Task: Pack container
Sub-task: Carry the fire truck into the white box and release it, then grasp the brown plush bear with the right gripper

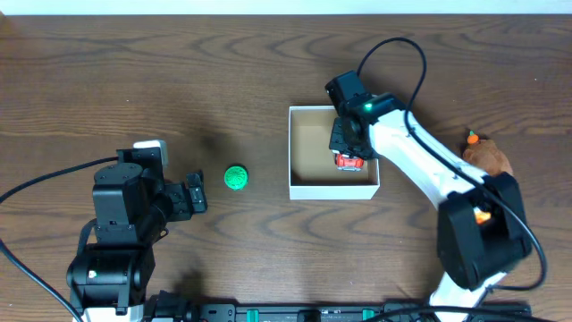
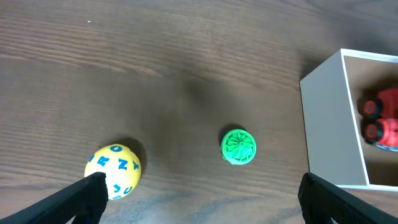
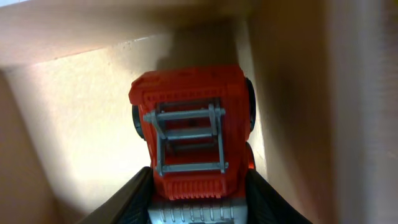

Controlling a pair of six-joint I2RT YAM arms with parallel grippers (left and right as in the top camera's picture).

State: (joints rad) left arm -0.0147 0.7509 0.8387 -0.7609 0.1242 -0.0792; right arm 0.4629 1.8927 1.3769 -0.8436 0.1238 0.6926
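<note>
The container (image 1: 332, 190), a square white-walled box with a tan inside, stands at the table's middle; it also shows in the left wrist view (image 2: 329, 124) and the right wrist view (image 3: 74, 124). My right gripper (image 1: 347, 143) reaches down into its right side and is shut on a red toy truck (image 1: 349, 162) with a grey ladder (image 3: 189, 93), near the box's floor; the fingers (image 3: 196, 186) flank the truck's rear. The truck also shows in the left wrist view (image 2: 382, 116). My left gripper (image 1: 195, 192) is open and empty (image 2: 202, 193), left of the box.
A green ridged ball (image 1: 235, 177) lies between my left gripper and the box (image 2: 239, 147). A yellow ball with blue letters (image 2: 114, 170) lies by the left finger. A brown plush toy with an orange tip (image 1: 487, 156) lies at the right.
</note>
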